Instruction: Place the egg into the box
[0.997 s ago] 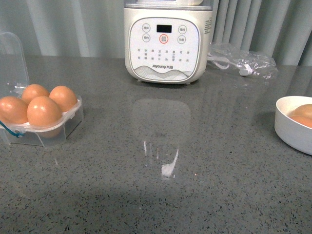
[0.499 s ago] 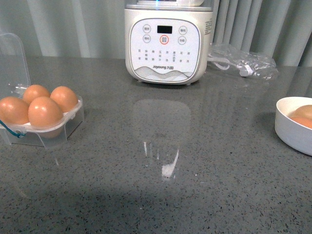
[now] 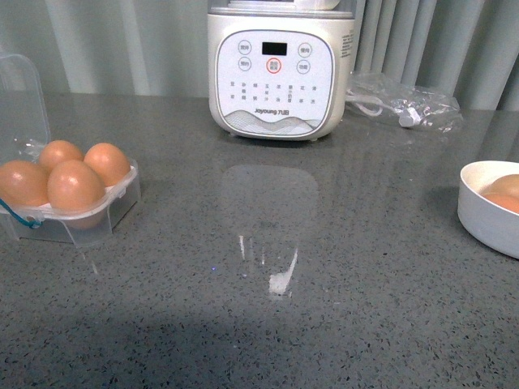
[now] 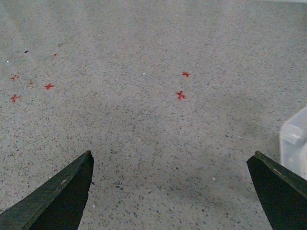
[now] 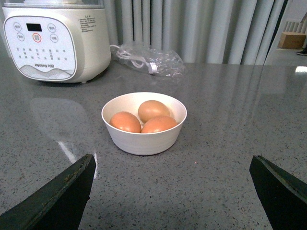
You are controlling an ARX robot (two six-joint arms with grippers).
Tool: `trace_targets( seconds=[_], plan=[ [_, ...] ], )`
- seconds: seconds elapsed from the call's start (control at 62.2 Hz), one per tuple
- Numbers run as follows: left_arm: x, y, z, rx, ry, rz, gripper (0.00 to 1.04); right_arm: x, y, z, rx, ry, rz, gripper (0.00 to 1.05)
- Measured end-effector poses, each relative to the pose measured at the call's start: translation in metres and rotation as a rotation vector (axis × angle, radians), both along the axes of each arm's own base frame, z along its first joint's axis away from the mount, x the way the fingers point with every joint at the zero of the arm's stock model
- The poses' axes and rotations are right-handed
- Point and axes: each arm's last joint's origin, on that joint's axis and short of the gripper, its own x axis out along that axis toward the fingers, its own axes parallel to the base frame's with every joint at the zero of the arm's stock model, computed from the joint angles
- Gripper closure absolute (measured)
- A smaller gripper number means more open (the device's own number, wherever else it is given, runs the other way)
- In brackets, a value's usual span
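The clear plastic box (image 3: 105, 217) stands at the table's left with its lid (image 3: 23, 97) up and all four cups filled with brown eggs (image 3: 75, 185). A corner of the box shows in the left wrist view (image 4: 295, 143). Three more brown eggs (image 5: 152, 109) lie in a round white bowl (image 5: 144, 139) at the right, also seen in the front view (image 3: 486, 223). My left gripper (image 4: 172, 155) is open and empty over bare table beside the box. My right gripper (image 5: 173, 160) is open and empty, short of the bowl. Neither arm shows in the front view.
A white Joyoung cooker (image 3: 276, 73) stands at the back centre. A clear plastic bag with a cord (image 3: 401, 101) lies to its right. Grey curtains hang behind. Small red cross marks (image 4: 180, 95) dot the grey speckled table (image 3: 284, 324).
The box and eggs sit very slightly further right in the front view than a second ago; nothing else has visibly changed.
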Motion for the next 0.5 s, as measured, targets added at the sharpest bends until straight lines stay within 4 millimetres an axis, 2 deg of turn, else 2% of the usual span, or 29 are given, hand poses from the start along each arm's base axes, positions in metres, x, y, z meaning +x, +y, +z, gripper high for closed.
trace_targets(
  seconds=[0.289,0.499],
  plan=[
    [0.030,0.018,-0.005,0.033,0.030,0.015,0.07,0.000,0.000,0.000,0.000,0.000,0.000,0.07],
    [0.042,-0.005,0.001,-0.058,0.005,-0.069,0.07,0.000,0.000,0.000,0.000,0.000,0.000,0.07]
  ],
)
